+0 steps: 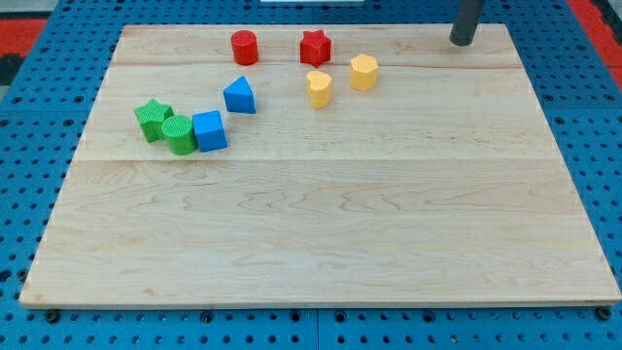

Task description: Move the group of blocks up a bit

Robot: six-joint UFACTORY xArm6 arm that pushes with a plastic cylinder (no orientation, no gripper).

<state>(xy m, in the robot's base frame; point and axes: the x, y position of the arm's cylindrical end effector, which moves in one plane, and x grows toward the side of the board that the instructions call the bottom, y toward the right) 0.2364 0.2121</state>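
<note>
- The bench (321,243) is a pale wooden board; its near half, toward the view's bottom, carries no blocks.
- Nearest of the group sit three blocks in a row at about nine o'clock from the board's middle: a green star (153,119), a green cylinder (179,133) touching it, and a blue cube (209,130) touching the cylinder.
- A blue triangular block (239,95) lies just beyond, at one o'clock from the cube.
- Farther right stand a yellow heart-like block (319,88) and a yellow hexagonal block (363,72).
- Farthest are a red cylinder (244,47) and a red star (315,47).
- My tip (461,41) is moving at the far right, well apart from every block, at two o'clock from the yellow hexagon.
- There are no jaws, only the rod, holding nothing.
</note>
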